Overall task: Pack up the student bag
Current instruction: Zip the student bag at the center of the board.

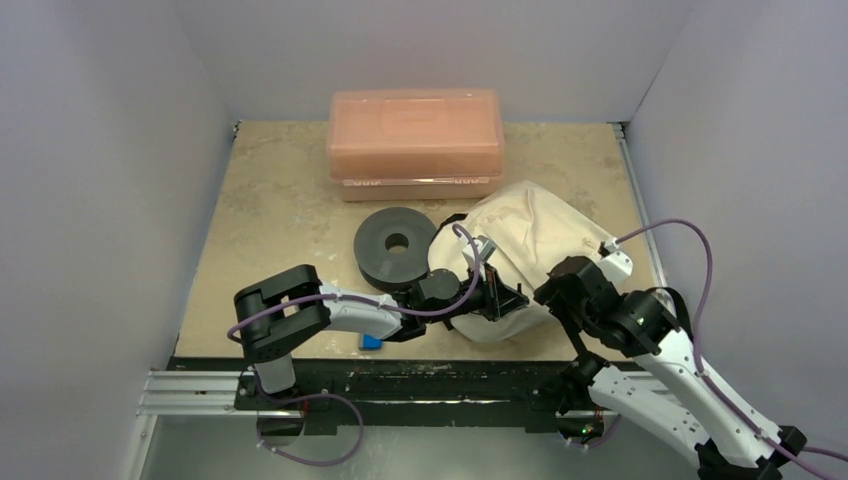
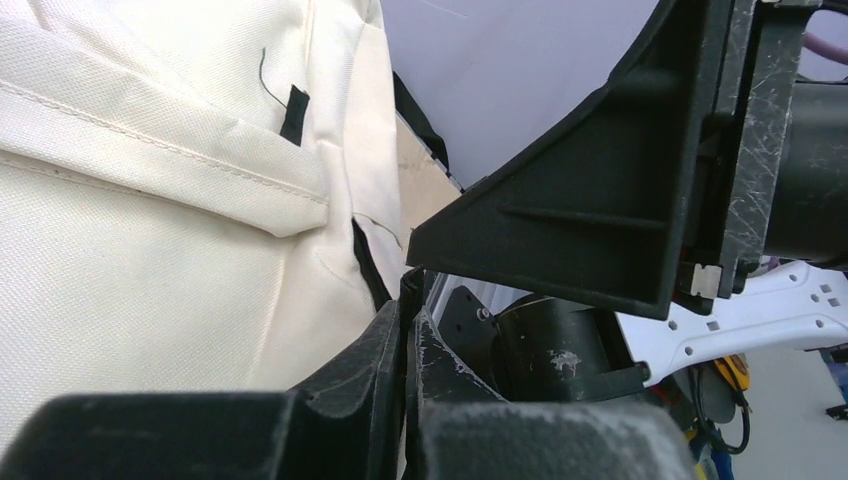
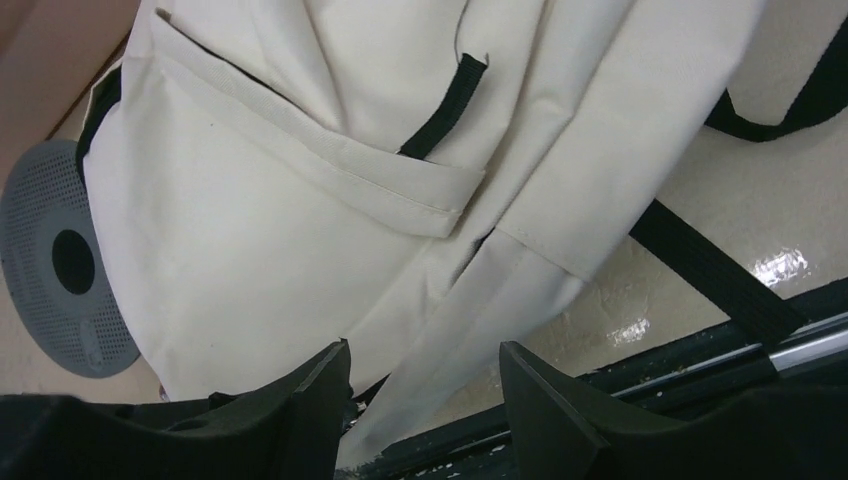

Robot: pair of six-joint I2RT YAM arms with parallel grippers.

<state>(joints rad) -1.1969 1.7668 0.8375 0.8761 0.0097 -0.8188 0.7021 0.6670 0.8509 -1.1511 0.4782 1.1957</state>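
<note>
left pincer [image 2: 408,300]: scuffed black fingers pressed together, pinching a thin black tab on the bag's zip line, at the bag's 7 o'clock edge.
right pincer [image 3: 422,352]: black wedge-shaped fingers spread, gripping nothing, by the bag's 5 o'clock side.
student bag [image 1: 530,225]: soft cream woven fabric with a stitched pocket flap and flat black straps; lies slumped at 4 o'clock on the tabletop.
tabletop [image 1: 270,200]: mottled beige, glossy.
disc [image 1: 375,258]: thick dark grey ring with a centre hole and a dotted face; just at the bag's 9 o'clock.
box [image 1: 415,140]: salmon-pink translucent plastic, rounded oblong, lidded, at 12 o'clock.
</note>
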